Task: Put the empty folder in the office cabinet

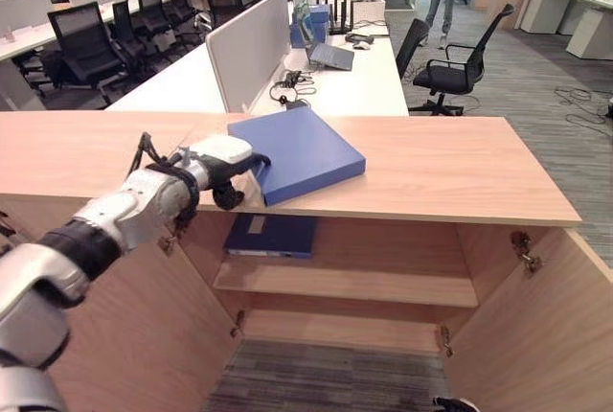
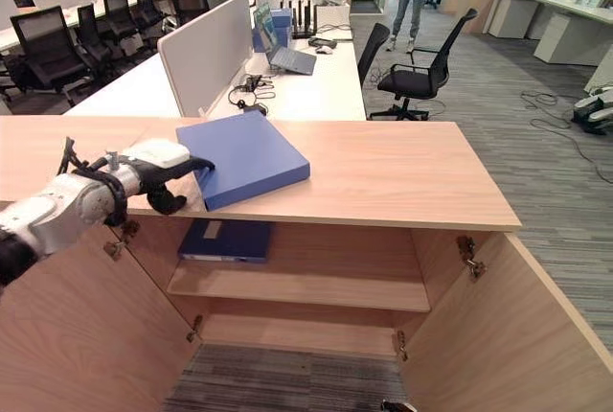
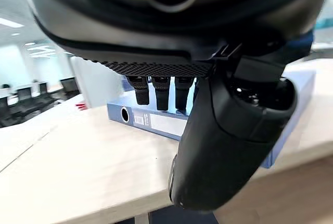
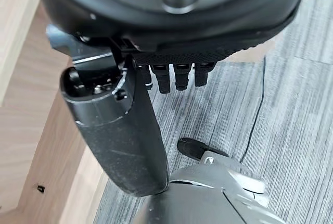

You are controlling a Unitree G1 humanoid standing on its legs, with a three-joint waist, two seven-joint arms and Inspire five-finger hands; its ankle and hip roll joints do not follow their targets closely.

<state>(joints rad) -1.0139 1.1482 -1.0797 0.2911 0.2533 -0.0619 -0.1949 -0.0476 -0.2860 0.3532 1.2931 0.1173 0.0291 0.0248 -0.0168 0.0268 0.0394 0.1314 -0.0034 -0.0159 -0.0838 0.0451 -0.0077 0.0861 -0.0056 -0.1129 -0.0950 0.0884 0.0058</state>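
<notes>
The blue folder (image 1: 297, 153) lay flat on the wooden top of the office cabinet (image 1: 450, 177), toward the left of centre, turned at an angle with one near corner close to the front edge. The left hand (image 1: 228, 168) was right at that near-left corner: fingers reached over the folder's spine edge while the thumb hung down in front of the cabinet's edge, below the folder. In the left wrist view the fingers (image 3: 158, 91) reached over the top cover above the labelled spine and the thumb (image 3: 229, 146) stood apart from them, so the hand was spread, touching but not clamped.

Below, the cabinet doors stood swung wide, the left door (image 1: 124, 326) and the right door (image 1: 546, 335) both open toward the near side. Inside, a darker blue binder (image 1: 271, 236) lay flat on the upper shelf (image 1: 383, 286), at its left.

The right hand (image 4: 130, 130) hung low over the grey carpet (image 4: 291, 109) beside a wooden panel, fingers loosely extended and thumb apart, holding nothing.

Behind the cabinet ran a long white table (image 1: 354, 81) with a grey divider screen (image 1: 247, 48) and a laptop (image 1: 326, 48), black office chairs (image 1: 455, 62) around it.
</notes>
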